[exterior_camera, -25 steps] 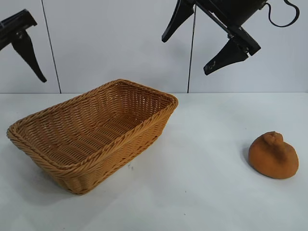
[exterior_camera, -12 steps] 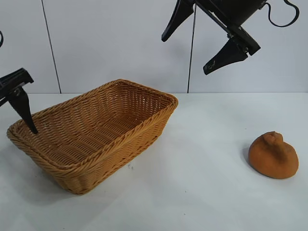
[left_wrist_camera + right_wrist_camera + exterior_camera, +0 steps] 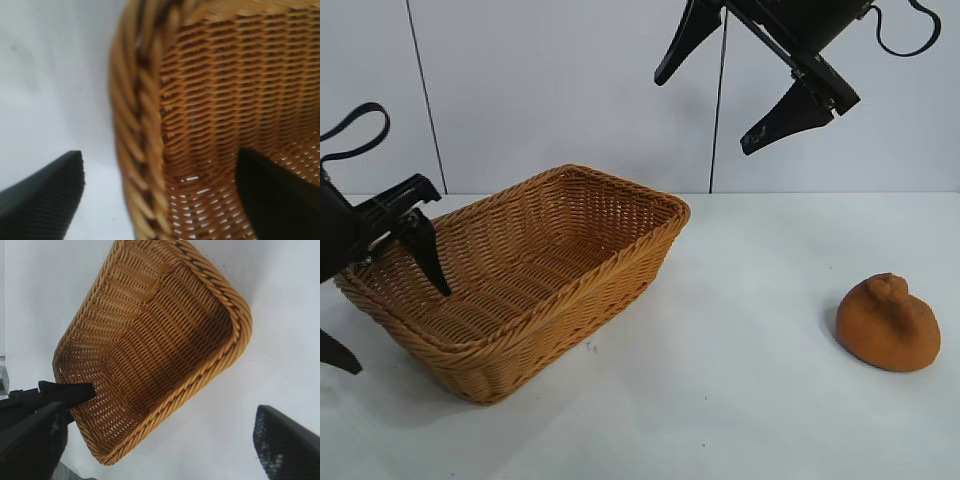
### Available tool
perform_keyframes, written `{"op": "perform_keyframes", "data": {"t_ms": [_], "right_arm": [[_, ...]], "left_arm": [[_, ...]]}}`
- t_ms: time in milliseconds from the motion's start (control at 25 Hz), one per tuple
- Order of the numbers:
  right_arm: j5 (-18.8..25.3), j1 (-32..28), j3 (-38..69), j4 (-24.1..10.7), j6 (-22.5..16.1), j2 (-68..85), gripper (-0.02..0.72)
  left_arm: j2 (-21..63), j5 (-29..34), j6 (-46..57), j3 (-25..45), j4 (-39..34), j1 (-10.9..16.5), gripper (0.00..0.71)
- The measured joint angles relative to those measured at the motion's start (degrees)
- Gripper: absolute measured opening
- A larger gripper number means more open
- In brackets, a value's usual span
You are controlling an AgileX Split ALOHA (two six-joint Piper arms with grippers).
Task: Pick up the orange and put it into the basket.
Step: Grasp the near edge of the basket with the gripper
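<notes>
The orange (image 3: 887,323) is a dull orange-brown knobby fruit lying on the white table at the right, well apart from both grippers. The tan wicker basket (image 3: 620,262) stands at centre left and holds nothing. My left gripper (image 3: 400,330) is open and low at the basket's left end, one finger inside and one outside the braided rim (image 3: 140,150). In the left wrist view my left gripper (image 3: 159,154) straddles that rim. My right gripper (image 3: 704,115) is open and empty, high above the basket's far right corner. The right wrist view looks down on the basket (image 3: 150,350); the orange is out of both wrist views.
The white table (image 3: 740,400) stretches between basket and orange. A pale panelled wall (image 3: 570,90) stands behind. In the right wrist view a finger of the left gripper (image 3: 70,391) shows inside the basket's end.
My left gripper has come down from the upper left and moved right, and now straddles the basket's left rim. The right gripper, the orange and the basket have stayed put.
</notes>
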State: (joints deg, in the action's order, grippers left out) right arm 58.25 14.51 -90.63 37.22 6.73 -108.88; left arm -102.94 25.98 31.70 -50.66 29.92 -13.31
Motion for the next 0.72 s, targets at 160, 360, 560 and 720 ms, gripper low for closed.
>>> {"op": "perform_keyframes", "data": {"t_ms": [160,360,560,720], "right_arm": [[0.0,0.0,0.0,0.0,0.0,0.0,0.694],[0.5,0.0,0.0,0.0,0.0,0.0,0.694],[0.8,0.0,0.0,0.1,0.0,0.0,0.694],[1.4,0.0,0.0,0.1,0.0,0.0,0.694]], "left_arm": [[-4.0,0.1,0.0,-0.3,0.0,-0.3,0.530],[-4.2,0.5,0.2,-0.6,0.7,-0.3,0.132],[-2.7,4.7,-1.2,-1.7,0.2,1.1,0.085],[-2.5,11.2,-10.0,-8.1,-1.1,3.7,0.085]]}}
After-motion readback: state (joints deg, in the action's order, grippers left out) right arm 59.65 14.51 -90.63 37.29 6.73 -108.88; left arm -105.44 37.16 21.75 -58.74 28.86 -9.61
